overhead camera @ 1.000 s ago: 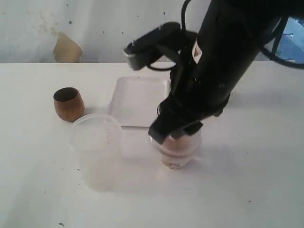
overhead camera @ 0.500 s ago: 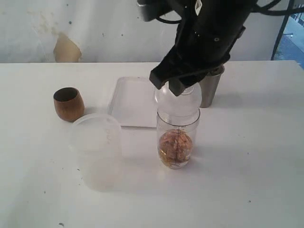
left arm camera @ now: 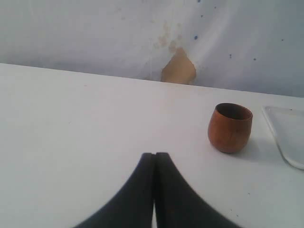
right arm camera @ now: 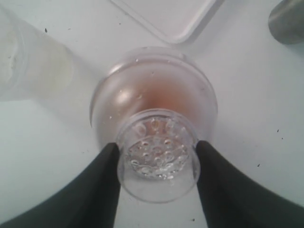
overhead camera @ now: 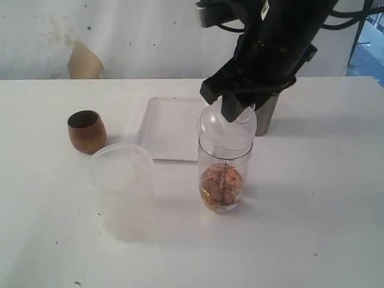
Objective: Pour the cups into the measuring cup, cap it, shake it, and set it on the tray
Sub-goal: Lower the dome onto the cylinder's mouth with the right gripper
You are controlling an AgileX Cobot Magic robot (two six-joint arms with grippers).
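The measuring cup [overhead camera: 225,174] is standing upright on the worktop [overhead camera: 312,210], just in front of the tray [overhead camera: 171,129], with the frosted tub [overhead camera: 123,186] near one side and the steel tumbler [overhead camera: 266,117] behind it. It is showing a clear wall, a black printed scale and a brown mass at its base. A frosted domed cap [overhead camera: 227,126] is sitting on its mouth. My right fingers [right arm camera: 102,190] are gripping the cap's perforated neck from both sides. My left fingers [left arm camera: 142,190] are pressing together, in the air well short of the wooden cup [overhead camera: 87,131].
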